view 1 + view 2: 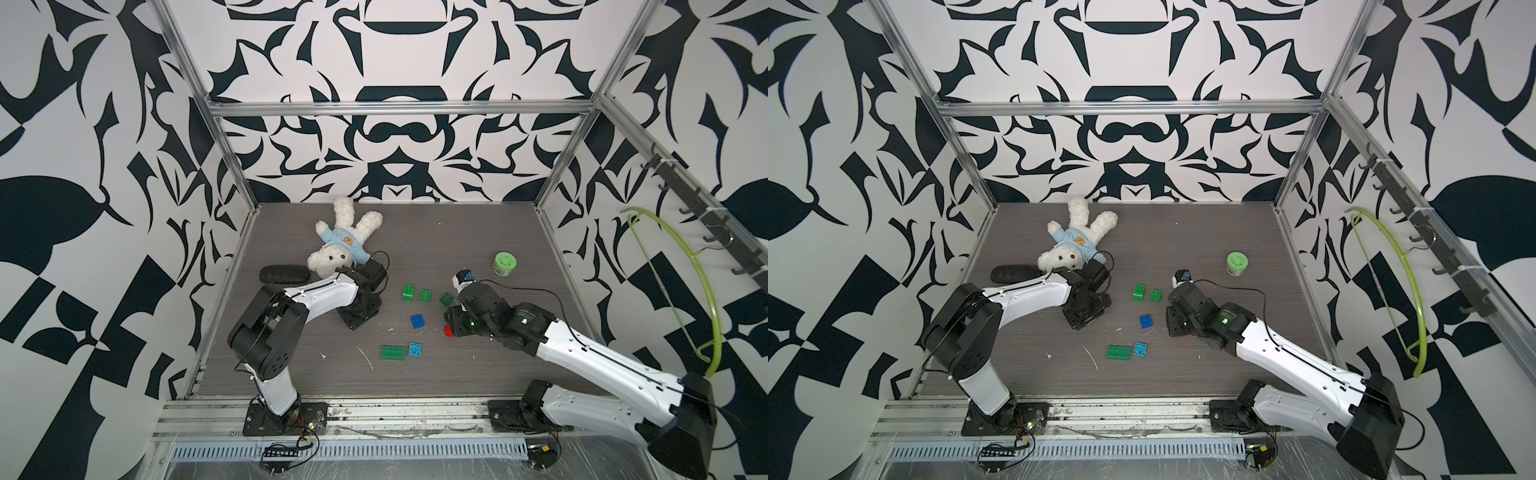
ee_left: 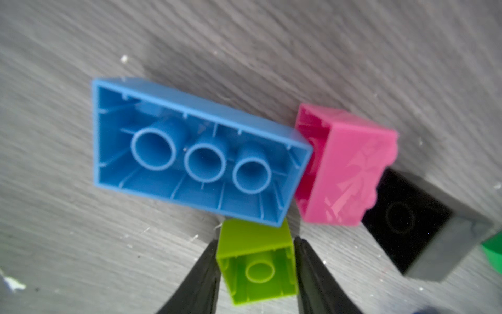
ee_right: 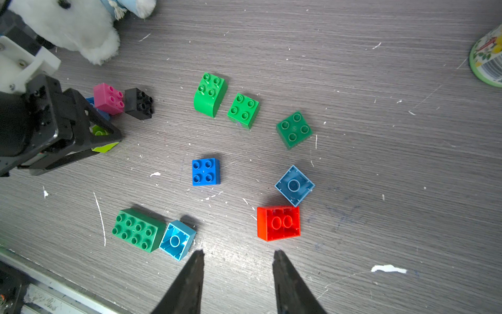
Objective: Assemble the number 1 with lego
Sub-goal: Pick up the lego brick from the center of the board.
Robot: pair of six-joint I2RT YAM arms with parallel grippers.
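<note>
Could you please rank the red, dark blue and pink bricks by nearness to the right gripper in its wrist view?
1. Red brick, just off the right gripper.
2. Dark blue brick, farther out, central.
3. Pink brick, beside the black brick.

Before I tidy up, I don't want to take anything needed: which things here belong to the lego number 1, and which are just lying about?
Job: lime brick, pink brick, black brick, red brick, blue brick, long light-blue brick, two small light-blue bricks, four green bricks.
Lying about: teddy bear, green-lidded jar, black case.
</note>
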